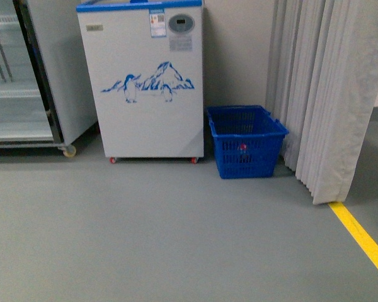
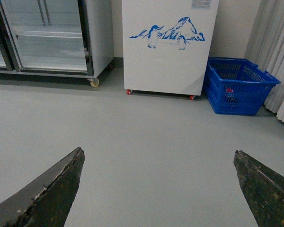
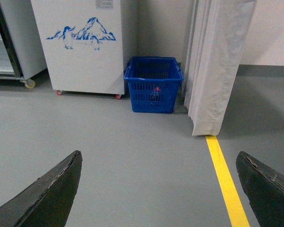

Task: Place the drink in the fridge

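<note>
The fridge (image 1: 145, 82) is a white chest cooler with a blue top rim, a blue penguin-and-mountain picture and small red wheels; it stands against the far wall and also shows as the fridge (image 2: 168, 47) and the fridge (image 3: 80, 45). The drink (image 1: 243, 148) shows only as a red spot through the basket's mesh, also seen as the drink (image 2: 229, 91) and the drink (image 3: 156, 89). My left gripper (image 2: 158, 161) and right gripper (image 3: 158, 161) are both open over bare floor, far short of the basket, holding nothing.
A blue plastic basket (image 1: 264, 160) sits on the floor right of the fridge. A tall glass-door cabinet (image 1: 19, 75) stands at the left. White curtains (image 1: 327, 94) hang at the right, and a yellow floor line (image 1: 362, 236) runs from their foot toward me.
</note>
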Action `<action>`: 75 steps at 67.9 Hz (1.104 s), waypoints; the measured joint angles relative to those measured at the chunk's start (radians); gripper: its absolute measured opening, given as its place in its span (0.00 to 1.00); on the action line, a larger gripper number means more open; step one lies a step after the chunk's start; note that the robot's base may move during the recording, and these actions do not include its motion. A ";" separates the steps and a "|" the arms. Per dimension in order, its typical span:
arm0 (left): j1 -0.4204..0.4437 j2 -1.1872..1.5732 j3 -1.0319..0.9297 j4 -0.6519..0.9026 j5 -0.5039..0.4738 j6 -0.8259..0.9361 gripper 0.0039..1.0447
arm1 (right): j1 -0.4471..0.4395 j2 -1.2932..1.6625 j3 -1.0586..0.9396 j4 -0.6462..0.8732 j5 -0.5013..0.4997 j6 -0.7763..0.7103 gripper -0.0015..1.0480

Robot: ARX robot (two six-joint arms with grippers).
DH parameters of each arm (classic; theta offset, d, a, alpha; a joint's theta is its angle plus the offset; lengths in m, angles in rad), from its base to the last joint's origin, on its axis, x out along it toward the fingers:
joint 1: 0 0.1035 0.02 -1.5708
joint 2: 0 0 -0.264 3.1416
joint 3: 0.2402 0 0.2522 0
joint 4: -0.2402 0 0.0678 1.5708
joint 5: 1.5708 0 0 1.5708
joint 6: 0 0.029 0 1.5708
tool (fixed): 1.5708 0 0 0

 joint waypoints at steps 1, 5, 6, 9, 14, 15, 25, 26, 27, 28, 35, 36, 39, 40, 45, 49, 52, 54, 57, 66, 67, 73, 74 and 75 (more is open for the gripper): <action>0.000 0.000 0.000 0.000 0.000 0.000 0.92 | 0.000 0.000 0.000 0.000 0.000 0.000 0.93; 0.000 0.000 0.000 0.000 0.000 0.000 0.92 | 0.000 0.000 0.000 0.000 0.000 0.000 0.93; 0.000 0.000 0.000 0.000 0.000 0.000 0.92 | 0.000 0.000 0.000 0.000 0.000 0.000 0.93; 0.000 0.000 0.000 0.000 0.000 0.000 0.92 | 0.000 0.000 0.000 0.000 0.000 0.000 0.93; 0.000 0.000 0.000 0.000 0.000 0.000 0.92 | 0.000 0.000 0.000 0.000 0.000 0.000 0.93; 0.000 0.000 0.000 0.000 0.000 0.000 0.92 | 0.000 0.000 0.000 0.000 0.000 0.000 0.93; 0.000 0.000 0.000 0.000 0.000 0.000 0.92 | 0.000 0.000 0.000 0.000 0.000 0.000 0.93; 0.000 0.000 0.000 0.000 0.000 0.000 0.92 | 0.000 0.000 0.000 0.000 0.000 0.000 0.93; 0.000 0.000 0.000 0.000 0.000 0.000 0.92 | 0.000 0.000 0.000 0.000 0.000 0.000 0.93; 0.000 0.000 0.000 0.000 0.000 0.000 0.92 | 0.000 0.000 0.000 0.000 0.000 0.000 0.93; 0.000 0.000 0.000 0.000 0.000 0.000 0.92 | 0.000 0.000 0.000 0.000 0.000 0.000 0.93; 0.000 0.000 0.000 0.000 0.000 0.000 0.92 | 0.000 0.000 0.000 0.000 0.000 0.000 0.93; 0.000 0.000 0.000 0.000 0.000 0.000 0.92 | 0.000 0.000 0.000 0.000 0.000 0.000 0.93; 0.000 0.000 0.000 0.000 0.000 0.000 0.92 | 0.000 0.000 0.000 0.000 0.000 0.000 0.93; 0.000 0.000 0.000 0.000 0.000 0.000 0.92 | 0.000 0.000 0.000 0.000 0.000 0.000 0.93; 0.000 0.000 0.000 0.000 0.000 0.000 0.92 | 0.000 0.000 0.000 0.000 0.000 0.000 0.93; 0.000 0.000 0.000 0.000 0.000 0.000 0.92 | 0.000 0.000 0.000 0.000 0.000 0.000 0.93; 0.000 0.000 0.000 0.000 0.000 0.000 0.92 | 0.000 0.000 0.000 0.000 0.000 0.000 0.93; 0.000 0.000 0.000 0.000 0.000 0.000 0.92 | 0.000 0.000 0.000 0.000 0.000 0.000 0.93; 0.000 0.000 0.000 0.000 0.000 0.000 0.92 | 0.000 0.000 0.000 0.000 0.000 0.000 0.93; 0.000 0.000 0.000 0.000 0.000 0.000 0.92 | 0.000 0.000 0.000 0.000 0.000 0.000 0.93; 0.000 0.000 0.000 0.000 0.000 0.000 0.92 | 0.000 0.000 0.000 0.000 0.000 0.000 0.93; 0.000 0.000 0.000 0.000 0.000 0.000 0.92 | 0.000 0.000 0.000 0.000 0.000 0.000 0.93; 0.000 0.000 0.000 0.000 0.000 0.000 0.92 | 0.000 0.000 0.000 0.000 0.000 0.000 0.93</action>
